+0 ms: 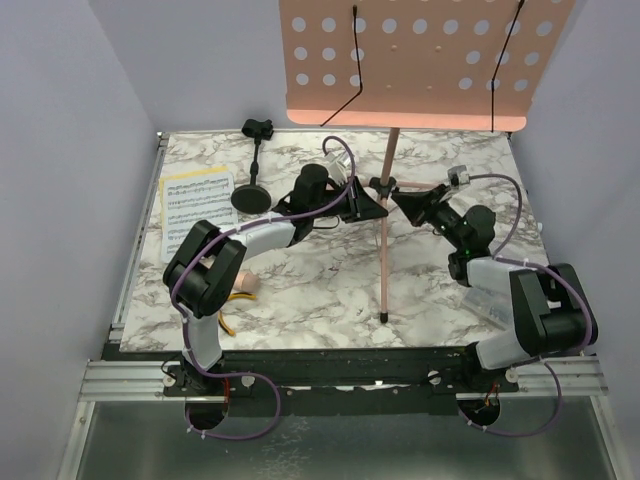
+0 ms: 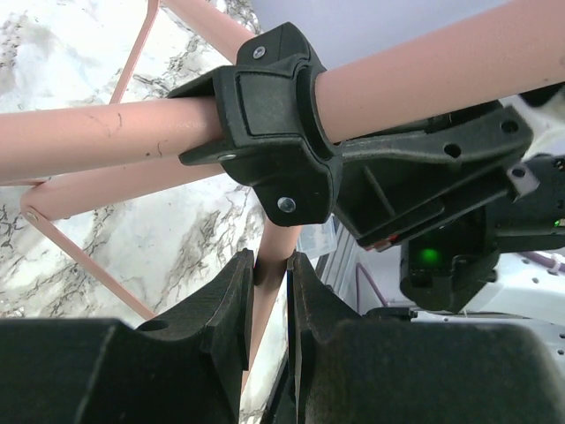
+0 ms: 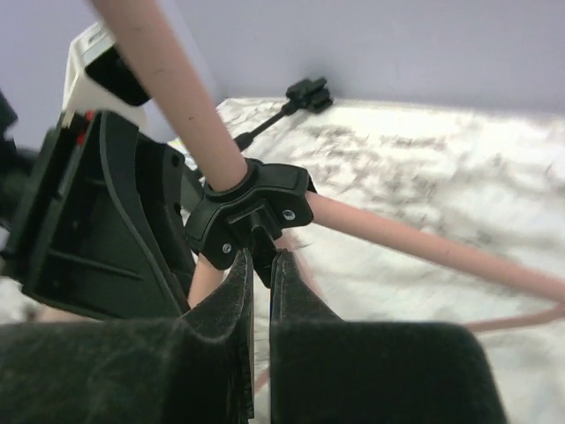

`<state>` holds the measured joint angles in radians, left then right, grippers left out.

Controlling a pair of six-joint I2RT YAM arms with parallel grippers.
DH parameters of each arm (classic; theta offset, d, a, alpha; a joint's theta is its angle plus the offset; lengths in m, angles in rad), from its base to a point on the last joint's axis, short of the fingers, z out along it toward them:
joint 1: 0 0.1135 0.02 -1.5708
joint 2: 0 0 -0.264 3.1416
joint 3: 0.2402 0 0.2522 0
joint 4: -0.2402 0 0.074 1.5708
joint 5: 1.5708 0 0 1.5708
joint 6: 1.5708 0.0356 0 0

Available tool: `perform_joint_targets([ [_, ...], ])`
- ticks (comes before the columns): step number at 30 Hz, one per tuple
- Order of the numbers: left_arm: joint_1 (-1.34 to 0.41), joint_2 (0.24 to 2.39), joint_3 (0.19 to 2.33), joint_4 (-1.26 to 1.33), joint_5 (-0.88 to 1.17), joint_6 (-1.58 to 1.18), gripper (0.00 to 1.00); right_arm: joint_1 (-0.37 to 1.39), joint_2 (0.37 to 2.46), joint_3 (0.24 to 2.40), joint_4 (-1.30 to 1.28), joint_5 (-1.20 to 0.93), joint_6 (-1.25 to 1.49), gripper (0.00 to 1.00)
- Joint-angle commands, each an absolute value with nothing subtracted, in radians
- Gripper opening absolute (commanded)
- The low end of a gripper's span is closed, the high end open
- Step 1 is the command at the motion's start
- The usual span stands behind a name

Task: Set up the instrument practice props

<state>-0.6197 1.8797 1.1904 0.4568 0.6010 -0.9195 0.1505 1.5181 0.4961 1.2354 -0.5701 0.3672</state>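
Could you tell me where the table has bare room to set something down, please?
Bare table lies near-centre, between the left arm and the stand, and in the far-right corner. Crowded: the left edge (sheet music, mic stand, pliers) and the hub, where left gripper and right gripper meet.

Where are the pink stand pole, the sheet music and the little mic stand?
pink stand pole (image 1: 386,262): top view, mid shaft
sheet music (image 1: 195,203): top view, page middle
little mic stand (image 1: 251,197): top view, round base
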Motion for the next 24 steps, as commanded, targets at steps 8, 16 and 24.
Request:
perform_joint_targets([
  [8, -0.603, 1.985, 1.132, 0.218, 0.536, -0.889, 0.22, 0.124, 1.417, 0.881, 0.054, -0.339, 1.092, 0.0],
  [16, -0.607, 1.981, 1.132, 0.218, 0.533, -0.883, 0.22, 0.029, 1.397, 0.763, 0.235, -0.595, 1.59, 0.0],
  [24, -0.611, 1.967, 1.135, 0.218, 0.54, -0.877, 0.23, 0.013, 1.361, 0.719, 0.212, -0.537, 1.694, 0.0],
])
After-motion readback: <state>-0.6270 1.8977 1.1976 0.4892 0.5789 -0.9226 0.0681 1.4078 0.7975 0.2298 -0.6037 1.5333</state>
